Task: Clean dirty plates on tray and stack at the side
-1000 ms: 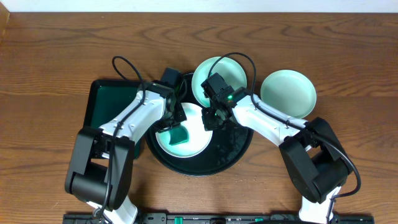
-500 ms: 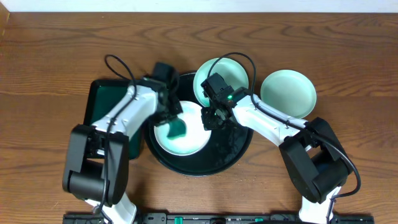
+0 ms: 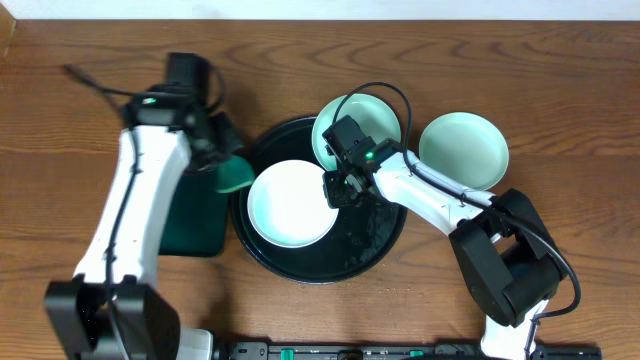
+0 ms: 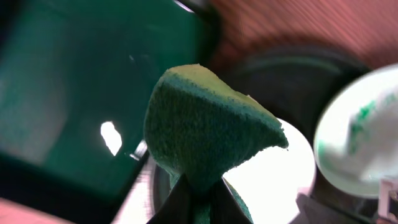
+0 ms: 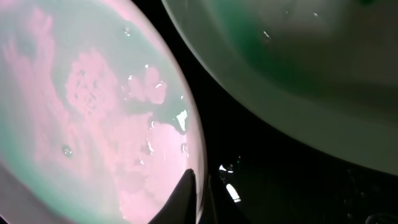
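A wiped, wet white plate (image 3: pixel 290 205) lies on the round black tray (image 3: pixel 372 238). My right gripper (image 3: pixel 335 190) is shut on its right rim; the right wrist view shows the fingertips (image 5: pixel 199 194) pinching the rim of the plate (image 5: pixel 93 112). A second plate (image 3: pixel 352 128) with a teal smear rests at the tray's back (image 5: pixel 298 68). A third pale-mint plate (image 3: pixel 463 150) sits on the table to the right of the tray. My left gripper (image 3: pixel 225 165) is shut on a green sponge (image 3: pixel 236 177) (image 4: pixel 205 130), held over the tray's left edge.
A dark green rectangular tray (image 3: pixel 195 220) lies left of the black tray, partly under my left arm; it also shows in the left wrist view (image 4: pixel 68 81). Bare wooden table (image 3: pixel 560 250) surrounds the trays.
My left gripper lifted the sponge off the white plate and swung left and back toward the green tray. The plate still shows some pale teal. My right gripper stayed on the rim.
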Robot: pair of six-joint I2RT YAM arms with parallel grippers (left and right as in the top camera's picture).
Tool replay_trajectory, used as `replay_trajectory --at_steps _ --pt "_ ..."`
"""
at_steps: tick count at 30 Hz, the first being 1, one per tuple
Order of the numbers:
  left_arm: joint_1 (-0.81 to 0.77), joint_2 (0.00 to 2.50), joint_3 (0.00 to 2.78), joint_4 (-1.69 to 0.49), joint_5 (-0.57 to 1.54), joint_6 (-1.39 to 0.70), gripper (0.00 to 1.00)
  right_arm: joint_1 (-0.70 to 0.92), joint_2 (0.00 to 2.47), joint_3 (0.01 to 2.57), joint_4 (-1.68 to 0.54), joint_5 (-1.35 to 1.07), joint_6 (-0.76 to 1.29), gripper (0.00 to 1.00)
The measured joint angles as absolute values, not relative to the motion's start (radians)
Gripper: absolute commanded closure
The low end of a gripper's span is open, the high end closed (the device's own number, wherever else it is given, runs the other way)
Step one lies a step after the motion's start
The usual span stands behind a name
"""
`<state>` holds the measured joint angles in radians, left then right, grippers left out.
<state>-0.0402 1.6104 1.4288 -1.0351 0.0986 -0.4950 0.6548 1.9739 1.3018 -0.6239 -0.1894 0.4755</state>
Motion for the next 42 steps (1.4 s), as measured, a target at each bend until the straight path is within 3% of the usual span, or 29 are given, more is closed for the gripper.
replay_trajectory --at_steps 6,9,23,29,32,42 --pt "0.140 1.597 1.432 -1.066 0.051 -0.462 0.93 0.655 1.978 1.302 -0.621 -0.189 0.478 0.88" --pt "0.192 1.597 1.423 -1.066 0.045 -0.455 0.93 0.653 1.998 1.302 -0.620 -0.200 0.477 0.96" --pt "0.219 1.597 1.397 -1.066 0.045 -0.435 0.93 0.648 2.000 1.352 -0.706 -0.209 0.419 0.99" --pt "0.219 1.597 1.397 -1.065 0.045 -0.436 0.93 0.746 1.840 1.385 -0.769 0.112 0.307 0.99" --pt "0.219 1.597 1.397 -1.059 0.045 -0.436 0.92 0.827 1.771 1.391 -0.775 0.383 0.284 0.99" --pt "0.219 1.597 1.397 -1.049 0.045 -0.436 0.93 1.081 1.743 1.391 -0.749 1.111 0.244 0.99"
